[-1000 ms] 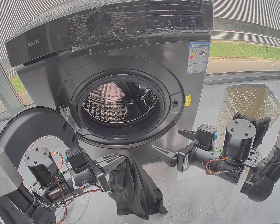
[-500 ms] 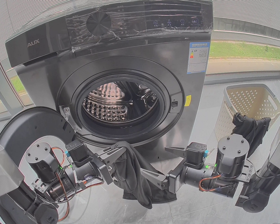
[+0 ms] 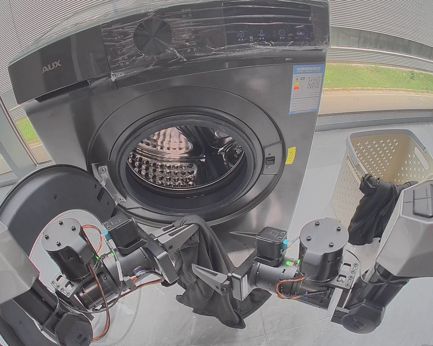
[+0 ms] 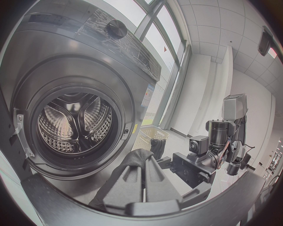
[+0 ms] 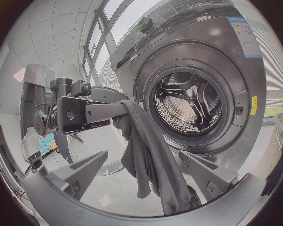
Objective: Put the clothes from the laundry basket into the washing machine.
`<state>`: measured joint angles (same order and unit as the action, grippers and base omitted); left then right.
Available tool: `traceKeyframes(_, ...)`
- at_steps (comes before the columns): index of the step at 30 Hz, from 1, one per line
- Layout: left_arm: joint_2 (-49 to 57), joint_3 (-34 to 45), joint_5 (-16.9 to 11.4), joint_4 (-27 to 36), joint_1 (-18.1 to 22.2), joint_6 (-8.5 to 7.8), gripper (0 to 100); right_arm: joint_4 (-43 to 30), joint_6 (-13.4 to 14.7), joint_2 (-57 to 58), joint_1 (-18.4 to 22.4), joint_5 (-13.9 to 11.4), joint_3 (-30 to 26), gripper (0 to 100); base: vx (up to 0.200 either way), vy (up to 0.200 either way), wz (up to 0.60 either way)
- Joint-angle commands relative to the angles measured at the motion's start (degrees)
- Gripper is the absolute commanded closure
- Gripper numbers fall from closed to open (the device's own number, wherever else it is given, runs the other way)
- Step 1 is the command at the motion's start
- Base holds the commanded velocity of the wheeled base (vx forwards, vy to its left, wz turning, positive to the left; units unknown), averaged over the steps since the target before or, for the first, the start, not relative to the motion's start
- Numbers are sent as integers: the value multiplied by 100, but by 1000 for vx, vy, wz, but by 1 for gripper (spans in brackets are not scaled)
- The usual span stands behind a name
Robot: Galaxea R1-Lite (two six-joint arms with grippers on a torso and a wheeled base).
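Observation:
A grey front-loading washing machine (image 3: 305,134) stands with its drum (image 3: 186,159) open and no clothes visible inside. My left gripper (image 3: 192,231) is shut on the top of a black garment (image 3: 205,248), which hangs toward the floor just below the drum's rim. My right gripper (image 3: 216,254) is open, one finger on each side of the hanging cloth, as the right wrist view shows (image 5: 143,154). The beige laundry basket (image 3: 386,155) stands on the floor to the right of the machine. A second black garment (image 3: 372,209) is draped over its near rim.
The round machine door (image 3: 43,202) is swung open on the left, behind my left arm. Grey tiled floor (image 3: 159,344) lies in front of the machine. Large windows stand behind it.
My right gripper has swung left from near the basket to the hanging garment, staying open. The left gripper has raised the garment a little toward the drum's rim.

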<state>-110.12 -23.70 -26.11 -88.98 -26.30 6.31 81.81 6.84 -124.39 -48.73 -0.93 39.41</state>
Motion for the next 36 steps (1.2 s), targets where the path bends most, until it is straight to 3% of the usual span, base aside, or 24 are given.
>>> traceKeyframes(1,-10,14,1,-5,-51,1,100,10,2,-270,-32,22,251,0,0,0,0)
traceKeyframes(14,-1,50,1,-14,-113,-7,100,45,19,-604,135,163,981,0,0,0,0)
traceKeyframes(15,-1,50,1,-14,-113,1,100,54,19,-612,135,172,981,100,0,0,0)
traceKeyframes(28,-1,129,-69,-5,-104,-16,100,72,28,-551,56,260,946,100,0,0,0)
traceKeyframes(29,-1,155,-87,-14,-86,-16,0,72,37,-542,47,268,937,100,0,0,0)
traceKeyframes(32,-10,137,-96,-5,-86,19,0,72,37,-445,47,268,849,100,0,0,0)
traceKeyframes(36,-54,111,-69,-14,-51,195,0,63,37,-120,135,268,541,100,0,0,0)
